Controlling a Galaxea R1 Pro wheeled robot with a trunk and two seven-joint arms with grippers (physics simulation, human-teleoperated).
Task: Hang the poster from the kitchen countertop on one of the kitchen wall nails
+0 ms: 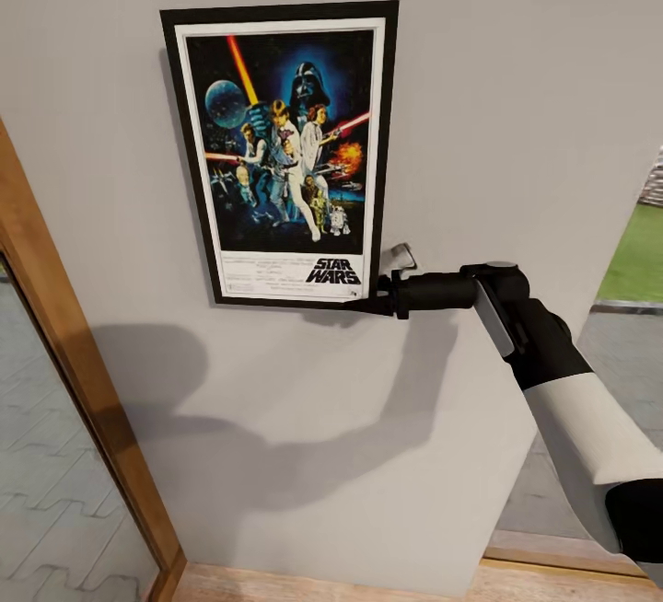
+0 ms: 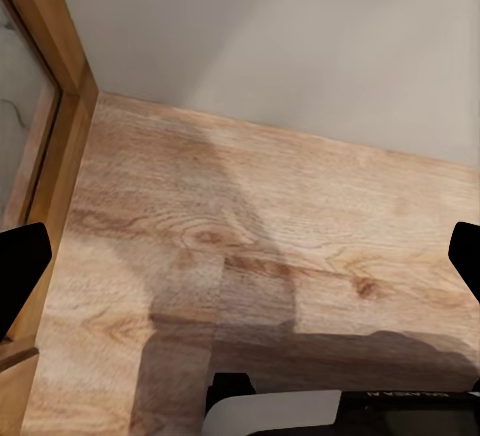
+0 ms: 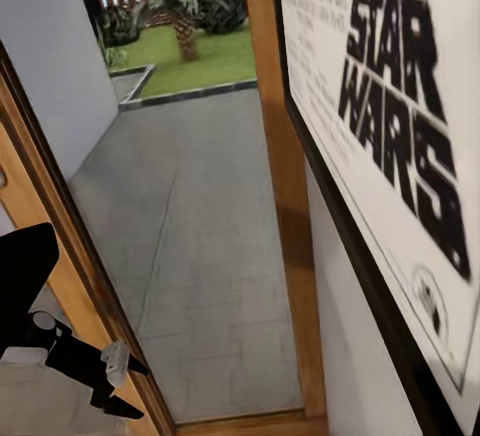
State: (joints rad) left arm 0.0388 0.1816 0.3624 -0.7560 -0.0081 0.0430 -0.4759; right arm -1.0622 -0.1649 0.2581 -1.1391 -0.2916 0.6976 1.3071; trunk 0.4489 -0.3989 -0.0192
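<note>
The black-framed poster point(image 1: 281, 156) hangs upright and flat against the grey wall point(image 1: 516, 105), its "STAR WARS" lettering point(image 3: 400, 106) at the bottom. My right gripper point(image 1: 376, 304) reaches in from the right and sits at the poster's lower right corner. Its jaws are spread, one black finger point(image 3: 22, 266) stands far from the frame edge point(image 3: 360, 256), and the other is hidden by the poster. Over the wooden floor point(image 2: 270, 236) my left gripper point(image 2: 240, 266) hangs open with nothing between its fingers. The kitchen countertop is out of view.
A small grey metal piece point(image 1: 401, 258) sticks out from the top of my right gripper, as part of it. A wooden door frame point(image 1: 64, 344) with glass runs down the left. The wall ends at the right, where paving and grass point(image 1: 635, 252) show.
</note>
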